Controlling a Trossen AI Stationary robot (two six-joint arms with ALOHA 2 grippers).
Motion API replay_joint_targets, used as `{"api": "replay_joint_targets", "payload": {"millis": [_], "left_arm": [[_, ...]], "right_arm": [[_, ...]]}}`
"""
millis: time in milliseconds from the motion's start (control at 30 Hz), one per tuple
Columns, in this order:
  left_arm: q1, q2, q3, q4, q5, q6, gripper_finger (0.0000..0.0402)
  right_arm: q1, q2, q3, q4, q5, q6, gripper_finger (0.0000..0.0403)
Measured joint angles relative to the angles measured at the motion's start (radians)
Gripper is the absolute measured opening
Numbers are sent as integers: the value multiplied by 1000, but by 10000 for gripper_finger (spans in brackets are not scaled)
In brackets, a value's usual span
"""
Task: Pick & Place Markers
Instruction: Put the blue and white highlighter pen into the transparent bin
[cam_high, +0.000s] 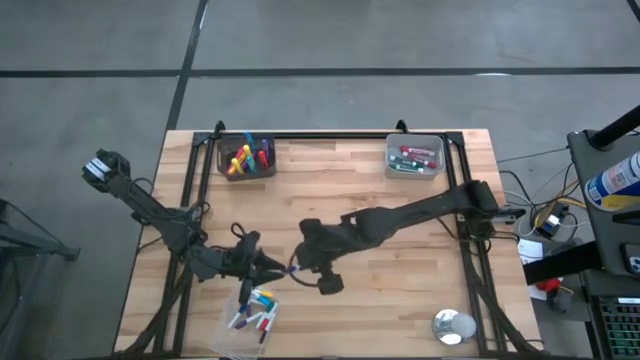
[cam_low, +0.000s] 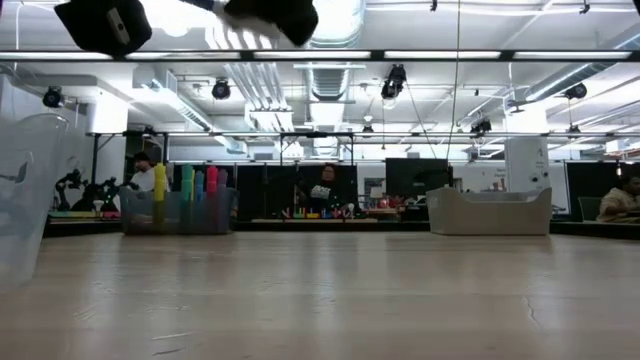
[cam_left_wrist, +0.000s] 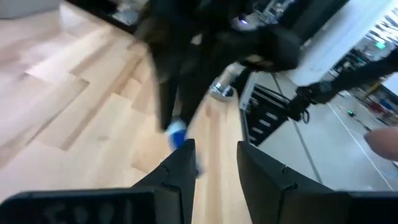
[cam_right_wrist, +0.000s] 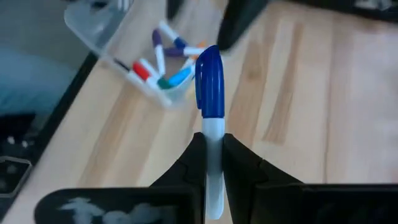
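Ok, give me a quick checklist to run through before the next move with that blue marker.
1. Grip: right end effector is shut on the blue marker, capped end pointing forward: ok.
2. Left end effector is open beside the marker, not holding it: ok.
3. Clearance between the two end effectors: they sit very close over mid table: not ok, move slowly.
4. Source tray near the front edge holds more markers: ok.
5. Bin at the far left has markers standing in it; free room: cannot tell.
6. Bin at the far right holds markers lying flat; free room: cannot tell.
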Motion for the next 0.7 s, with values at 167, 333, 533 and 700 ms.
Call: {"api": "replay_joint_targets", "payload": {"millis": [167,333,533,700], "left_arm": [[0,0,0,-2,-21,21,110],[1,0,-1,-8,-65,23,110],[1,0,-1,-7,-64,23,110],[2,0,-1,-7,-64,22,109]], "right_arm": [[2,-30,1,20,22,26,23],[-2,-28,1,20,30,54,23],[0,-28,1,21,33,52,23],[0,-25,1,27,33,52,23]]}}
